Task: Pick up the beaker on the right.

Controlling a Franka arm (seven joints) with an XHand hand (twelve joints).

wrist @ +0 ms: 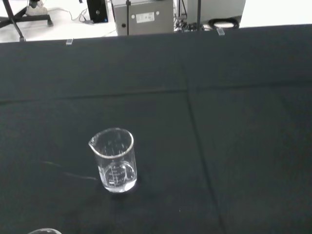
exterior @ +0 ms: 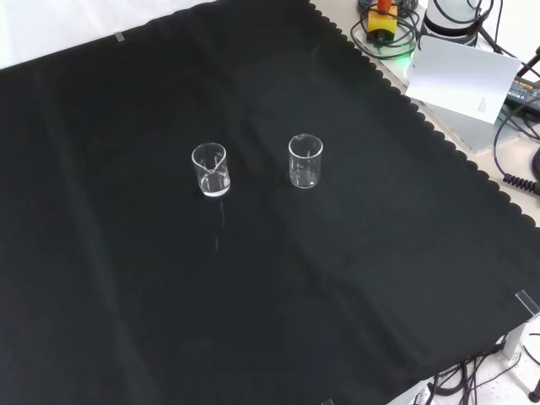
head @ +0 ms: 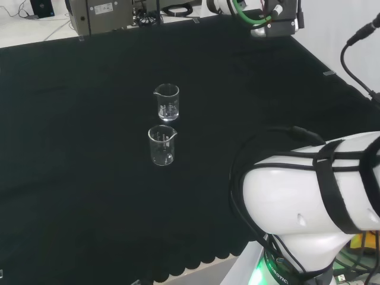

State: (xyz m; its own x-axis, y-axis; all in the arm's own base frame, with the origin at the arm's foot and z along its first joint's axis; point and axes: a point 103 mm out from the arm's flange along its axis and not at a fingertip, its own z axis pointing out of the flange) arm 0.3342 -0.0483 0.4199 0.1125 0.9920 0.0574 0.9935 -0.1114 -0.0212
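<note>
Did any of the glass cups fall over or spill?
No. Both clear glass beakers stand upright and apart on the black cloth: one to the left in the front view, the other to its right. No puddle or broken glass shows.

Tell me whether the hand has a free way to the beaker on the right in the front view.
Probably yes. That beaker stands upright on bare black cloth, apart from the other beaker, with nothing beside it or over it in the front view.
</note>
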